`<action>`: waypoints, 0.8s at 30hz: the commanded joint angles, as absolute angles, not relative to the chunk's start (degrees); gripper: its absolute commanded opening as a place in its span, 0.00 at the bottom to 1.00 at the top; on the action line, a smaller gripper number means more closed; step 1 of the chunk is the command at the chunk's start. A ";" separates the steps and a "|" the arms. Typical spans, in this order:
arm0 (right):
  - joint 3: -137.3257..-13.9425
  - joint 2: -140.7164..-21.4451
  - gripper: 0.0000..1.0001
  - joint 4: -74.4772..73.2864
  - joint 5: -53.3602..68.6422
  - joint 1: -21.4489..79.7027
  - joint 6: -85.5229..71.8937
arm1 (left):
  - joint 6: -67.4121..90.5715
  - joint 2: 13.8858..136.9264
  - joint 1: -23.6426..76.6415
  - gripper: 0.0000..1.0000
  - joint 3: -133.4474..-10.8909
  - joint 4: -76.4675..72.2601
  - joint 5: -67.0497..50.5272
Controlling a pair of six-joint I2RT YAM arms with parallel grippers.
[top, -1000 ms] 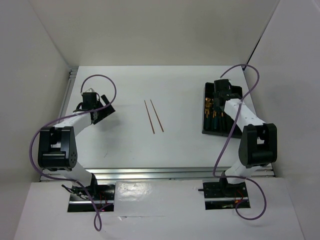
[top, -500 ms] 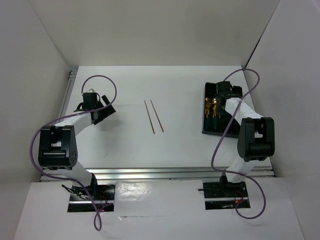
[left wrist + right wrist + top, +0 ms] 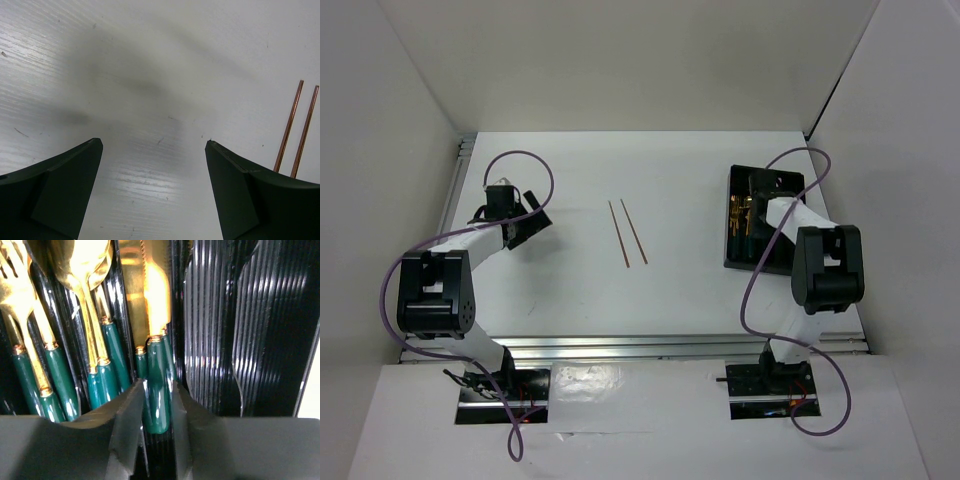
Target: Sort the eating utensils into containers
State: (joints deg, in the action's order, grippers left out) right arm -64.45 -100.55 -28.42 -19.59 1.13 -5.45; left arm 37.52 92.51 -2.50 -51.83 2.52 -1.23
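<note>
White tabletop (image 3: 670,290) from above, boxed in by pale walls (image 3: 620,70) on 3 sides. Aluminium rail (image 3: 670,347) along the near edge, purple cables (image 3: 525,158) looping over both arms. Black tray (image 3: 732,255) at the right, gold and green utensils (image 3: 745,215) lying in its left part. Right arm (image 3: 825,270) folded over the tray, covering much of its right half. Right gripper (image 3: 763,188) low over the far end, jaws not readable from this angle. 2 chopsticks (image 3: 628,232) side by side on bare table near the middle, well apart from the tray. Left gripper (image 3: 527,215) at the left, well apart from the chopsticks.

From the left wrist: left gripper spread wide, dark fingers (image 3: 60,190) framing only scuffed table. 2 chopsticks parallel at the right edge, near ends passing behind the right finger.

From the right wrist: straight down into the tray's long compartments. Forks (image 3: 15,285) at the far left, spoons (image 3: 82,265) next, knives (image 3: 145,285) after those, all with gold heads and teal handles. Right gripper around 1 knife handle (image 3: 159,410), a finger on each side; clamped or merely beside it, cannot tell. Just right of the knives, 2 ribbed compartments (image 3: 210,340) showing glossy black floor.
</note>
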 commanded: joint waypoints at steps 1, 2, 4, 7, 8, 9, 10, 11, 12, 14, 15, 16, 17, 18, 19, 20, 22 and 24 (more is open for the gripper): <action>-65.74 -98.19 0.39 -28.30 -18.54 1.14 -6.24 | 36.39 92.11 -2.81 0.99 -52.03 0.88 -1.67; -65.74 -97.13 0.41 -28.30 -16.98 1.14 -6.24 | 36.39 92.11 -2.81 0.99 -52.03 0.88 -1.67; -66.35 -94.93 0.45 -27.69 -15.65 1.14 -6.76 | 36.39 92.11 -2.81 0.99 -52.03 0.88 -1.67; -68.20 -90.45 0.47 -27.69 -12.93 1.14 -7.38 | 36.39 92.11 -2.81 0.99 -52.03 0.88 -1.67; -68.90 -88.26 0.47 -27.69 -11.88 1.66 -8.08 | 36.39 92.11 -2.81 0.99 -52.03 0.88 -1.67; -69.43 -87.11 0.47 -27.69 -8.82 2.28 -8.09 | 36.39 92.11 -2.81 0.99 -52.03 0.88 -1.67; -69.96 -86.06 0.47 -26.82 -6.88 3.16 -8.09 | 36.39 92.11 -2.81 0.99 -52.03 0.88 -1.67; -69.96 -84.04 0.47 -24.89 -5.20 5.51 -8.09 | 36.39 92.63 -2.81 0.99 -52.03 0.88 -1.67; -69.96 -83.15 0.48 -23.66 -2.14 7.10 -8.09 | 36.39 92.64 -2.81 0.99 -52.03 0.88 -1.67; -69.96 -82.01 0.48 -20.76 1.39 12.62 -8.09 | 35.86 92.64 -2.81 0.99 -52.03 0.88 -2.37; -69.96 -82.00 0.51 -18.04 2.54 15.01 -8.78 | 35.86 92.64 -2.81 0.99 -52.03 0.88 -2.37; -69.96 -82.52 0.52 -16.89 2.55 17.47 -8.79 | 35.86 92.64 -2.81 0.99 -52.03 0.88 -2.37; -69.96 -84.36 0.52 -15.40 2.55 21.93 -9.49 | 35.86 92.64 -2.81 0.99 -52.03 0.88 -2.37; -71.09 -85.59 0.52 -15.38 2.55 23.97 -10.01 | 35.86 92.64 -2.81 0.99 -52.03 0.27 -2.37; -72.84 -87.00 0.49 -15.38 0.20 25.65 -10.02 | 35.86 92.64 -2.81 0.99 -52.03 0.26 -2.37; -73.64 -88.40 0.48 -15.38 -1.39 28.54 -10.89 | 35.86 92.64 -2.81 0.99 -52.03 0.26 -2.37; -74.18 -92.19 0.46 -15.38 -2.55 30.49 -11.51 | 35.33 92.64 -2.81 0.99 -52.03 0.26 -2.37; -74.18 -95.25 0.46 -14.51 -2.55 32.51 -11.51 | 35.33 92.64 -2.81 0.99 -52.03 0.26 -2.37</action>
State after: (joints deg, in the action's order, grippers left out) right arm -72.77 -91.72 -16.56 -1.08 31.57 -10.07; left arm 36.95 92.51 -2.50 -51.83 2.22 -1.80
